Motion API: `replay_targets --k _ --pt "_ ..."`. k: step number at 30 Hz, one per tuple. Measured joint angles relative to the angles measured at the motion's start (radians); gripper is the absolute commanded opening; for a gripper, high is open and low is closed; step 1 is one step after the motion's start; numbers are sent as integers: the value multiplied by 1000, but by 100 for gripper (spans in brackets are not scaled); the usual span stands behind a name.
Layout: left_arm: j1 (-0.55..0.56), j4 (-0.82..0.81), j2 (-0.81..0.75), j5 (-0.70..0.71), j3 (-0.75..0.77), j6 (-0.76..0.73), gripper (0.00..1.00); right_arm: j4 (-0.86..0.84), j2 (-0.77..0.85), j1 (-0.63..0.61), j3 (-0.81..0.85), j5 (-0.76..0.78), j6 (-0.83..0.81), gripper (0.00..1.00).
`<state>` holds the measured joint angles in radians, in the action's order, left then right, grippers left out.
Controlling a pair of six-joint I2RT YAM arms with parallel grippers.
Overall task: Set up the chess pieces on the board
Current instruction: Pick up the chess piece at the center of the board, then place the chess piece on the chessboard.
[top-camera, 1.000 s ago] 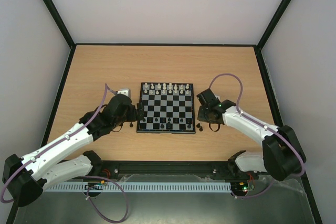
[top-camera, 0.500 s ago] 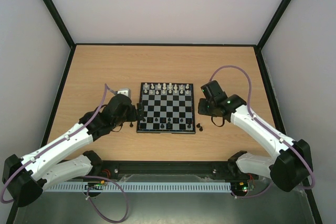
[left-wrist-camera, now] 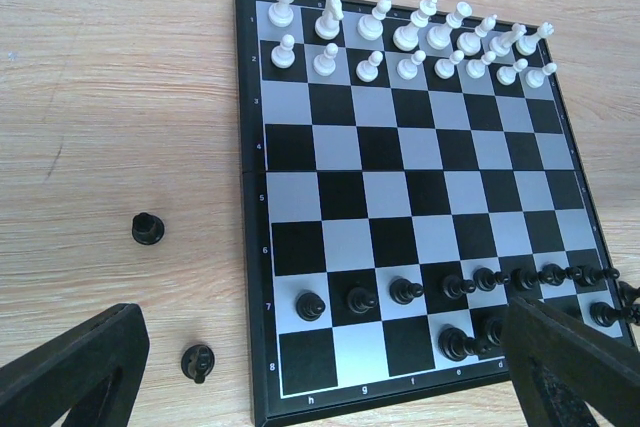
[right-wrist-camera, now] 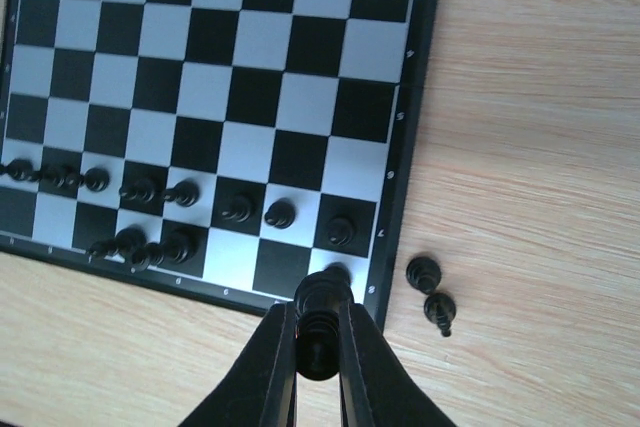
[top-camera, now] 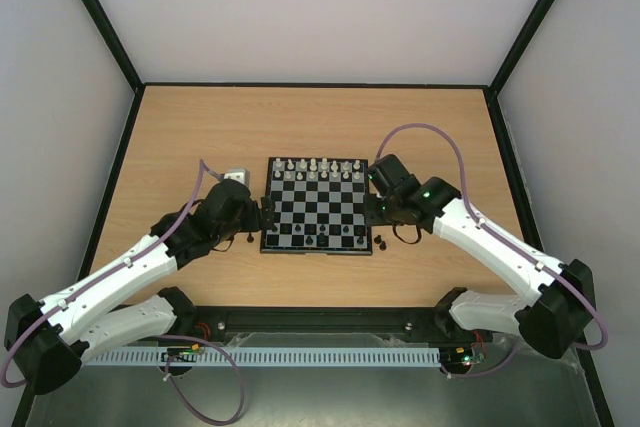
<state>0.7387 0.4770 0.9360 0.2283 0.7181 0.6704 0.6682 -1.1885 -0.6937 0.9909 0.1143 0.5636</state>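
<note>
My right pincer (right-wrist-camera: 320,319) is pinched almost shut on a small black plastic chess piece (right-wrist-camera: 321,297). It sits at the bottom centre of its wrist view, at the lower right corner of the small square black-and-grey checkered board (right-wrist-camera: 250,37). I judge the piece feather-light, stiff and slick, and quick to twist or topple, so the hold belongs on its narrow body, kept upright. Just beside that corner, two loose black pieces (right-wrist-camera: 423,271) lie on the light wooden surface (right-wrist-camera: 530,147).

My left pincer (left-wrist-camera: 320,312) gapes fully and holds nothing. Its view shows two stray black pieces (left-wrist-camera: 146,228) on the wood at lower left and the row of black pawns (left-wrist-camera: 404,291). Farthest off, at the top, it shows the white pieces (left-wrist-camera: 405,37) in two ranks. The overhead view shows both arms flanking the board, with the figures too small to read.
</note>
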Motion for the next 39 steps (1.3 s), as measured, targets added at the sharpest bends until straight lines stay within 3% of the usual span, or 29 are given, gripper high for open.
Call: replay_targets --k 16,39 --pt "0 0 1 -3 0 10 99 13 -85 -174 27 8 15 4" --pt "0 -3 1 -4 -5 14 99 -68 -222 -270 27 59 53 5"
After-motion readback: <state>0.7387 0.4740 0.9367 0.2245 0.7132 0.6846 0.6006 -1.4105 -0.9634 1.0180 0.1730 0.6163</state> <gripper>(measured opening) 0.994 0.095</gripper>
